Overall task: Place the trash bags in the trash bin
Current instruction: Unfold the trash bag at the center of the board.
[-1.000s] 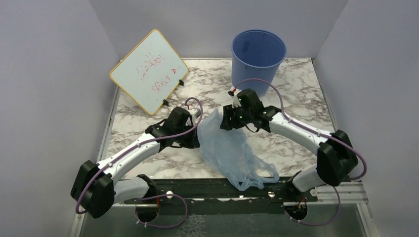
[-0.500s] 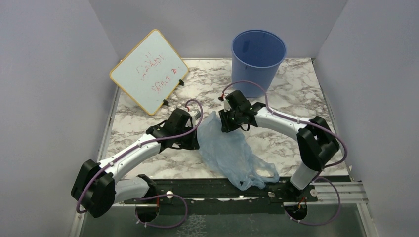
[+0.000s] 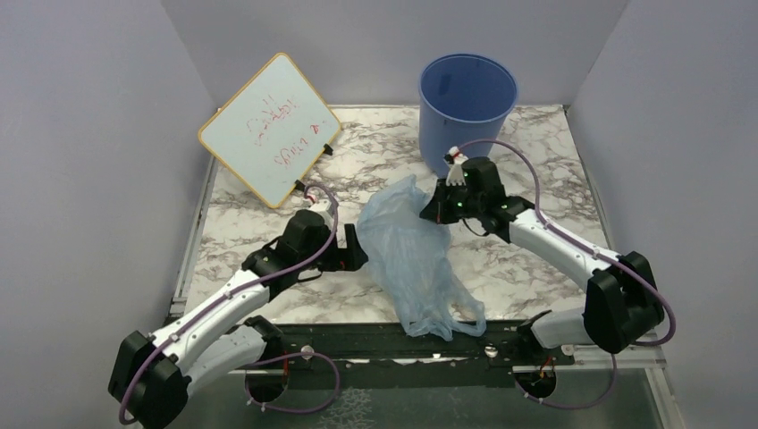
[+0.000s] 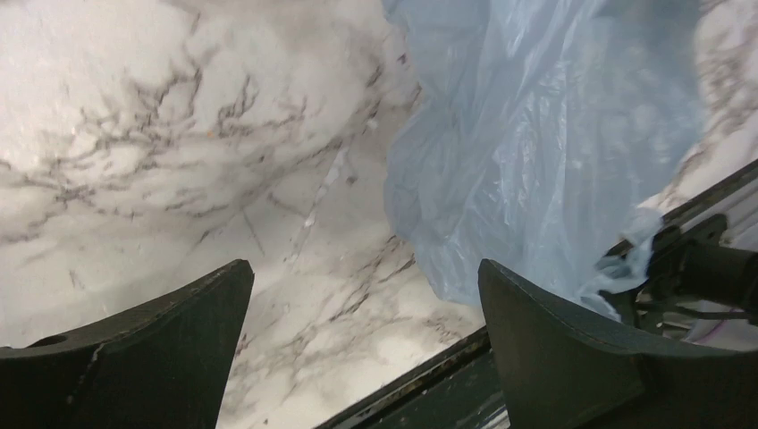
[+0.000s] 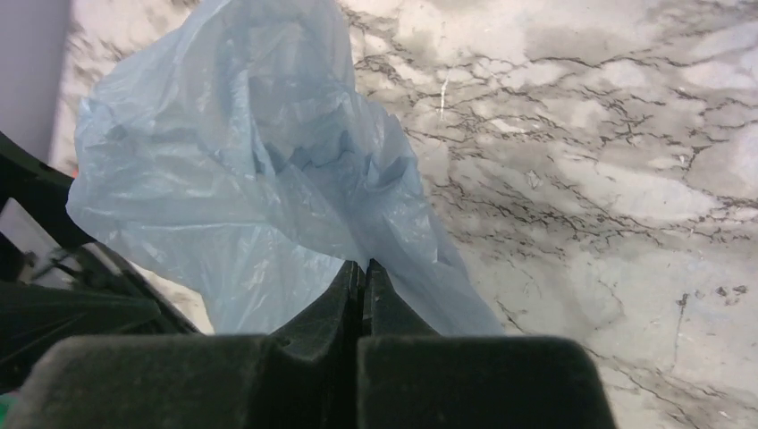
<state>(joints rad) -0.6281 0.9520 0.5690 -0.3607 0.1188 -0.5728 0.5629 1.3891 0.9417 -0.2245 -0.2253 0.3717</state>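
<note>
The trash bag (image 3: pixel 409 255), thin light-blue crinkly plastic, lies mid-table with its tail reaching over the front rail. Its top edge is raised and pinched in my right gripper (image 3: pixel 434 211), which is shut on it; in the right wrist view the fingertips (image 5: pixel 362 265) meet on the bag (image 5: pixel 241 179). My left gripper (image 3: pixel 356 254) stands open just left of the bag, and nothing sits between its fingers (image 4: pixel 364 268); the bag (image 4: pixel 536 134) hangs ahead and to the right. The trash bin (image 3: pixel 467 98), a round blue bucket, stands upright at the back, just behind the right wrist.
A white board with red writing (image 3: pixel 268 127) leans at the back left. The black front rail (image 3: pixel 357 337) runs along the near edge of the marble table (image 3: pixel 536 179). Grey walls close in both sides and the back.
My left gripper opened, let go of the bag and drew back to the left. My right gripper shut on the bag's top.
</note>
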